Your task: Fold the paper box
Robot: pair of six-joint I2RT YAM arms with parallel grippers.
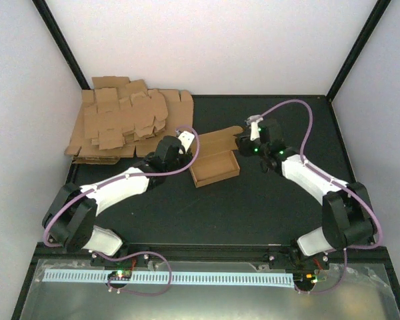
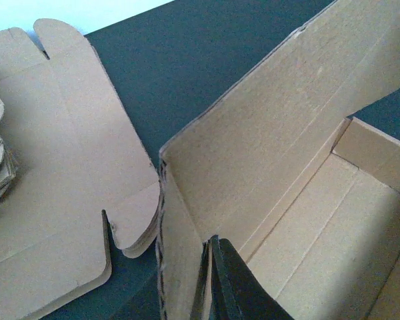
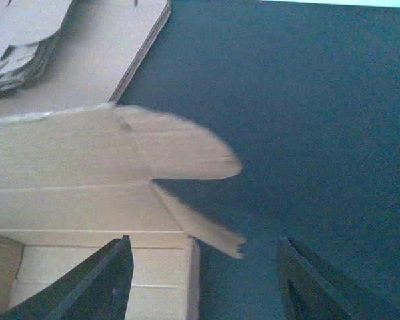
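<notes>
While my left gripper (image 1: 185, 143) clamps the paper box (image 1: 215, 163) by its left end wall, I see my right gripper (image 3: 205, 241) spread wide astride its right corner.

One finger of the left end effector (image 2: 208, 267) seems hidden behind a wall of the paper box (image 2: 287, 133).

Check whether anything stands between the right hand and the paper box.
Nothing visible does. The open right hand is right at the paper box: the box's end wall stands between its fingers, with only bare black table beside it. The pile of cardboard sheets lies farther off.
</notes>
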